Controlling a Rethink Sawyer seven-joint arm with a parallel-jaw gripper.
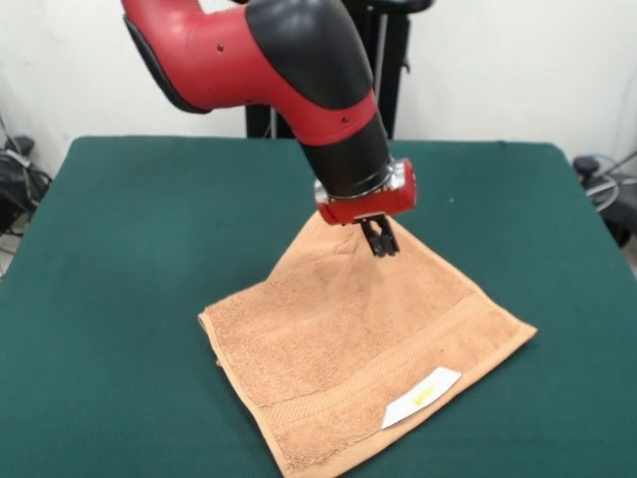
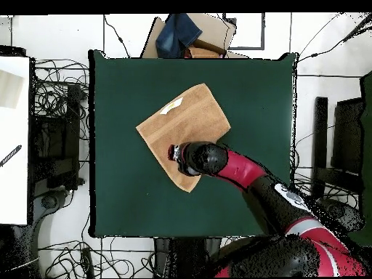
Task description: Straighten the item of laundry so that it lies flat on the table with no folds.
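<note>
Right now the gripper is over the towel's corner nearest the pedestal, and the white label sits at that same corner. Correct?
Not quite. The gripper is at the corner of the towel nearest the pedestal, but the white label lies near the opposite end, by the border band on the side away from the robot. The front view shows this plainly; the overhead view agrees. The towel lies on the green table.

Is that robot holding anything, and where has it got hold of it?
Its hand pinches the orange-tan towel at its far corner, lifting it.

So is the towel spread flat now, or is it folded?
Mostly spread: the towel shows as one four-cornered sheet. Its far corner, under the gripper, looks raised.
</note>
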